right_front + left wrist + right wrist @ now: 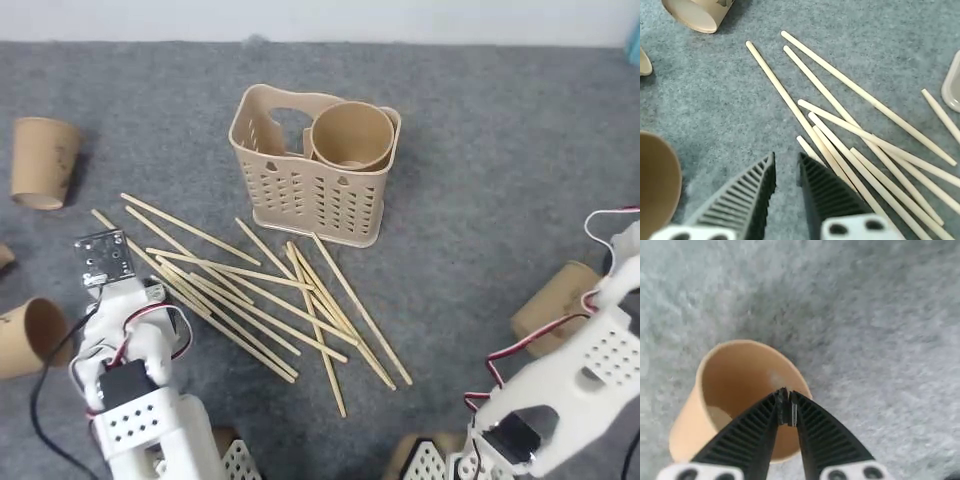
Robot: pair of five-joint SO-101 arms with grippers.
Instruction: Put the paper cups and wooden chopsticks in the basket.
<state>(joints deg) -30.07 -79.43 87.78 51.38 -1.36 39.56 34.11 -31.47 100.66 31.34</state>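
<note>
High view: basket nr tabletop far edge, paper cup inside. R gripper, tips closed on nothing, hangs over lying cup by right edge; I'd say lining up its rim. L gripper, slightly apart, empty, above scattered chopsticks.

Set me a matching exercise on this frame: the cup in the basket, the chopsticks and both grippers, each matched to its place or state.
Things:
1. cup in the basket
2. chopsticks
3. left gripper
4. right gripper

Places or states:
A. shut, in front of a lying cup, at its mouth
B. upright
C. scattered on the carpet
D. open, beside chopstick ends

Pairs: 1-B, 2-C, 3-D, 4-A
</note>
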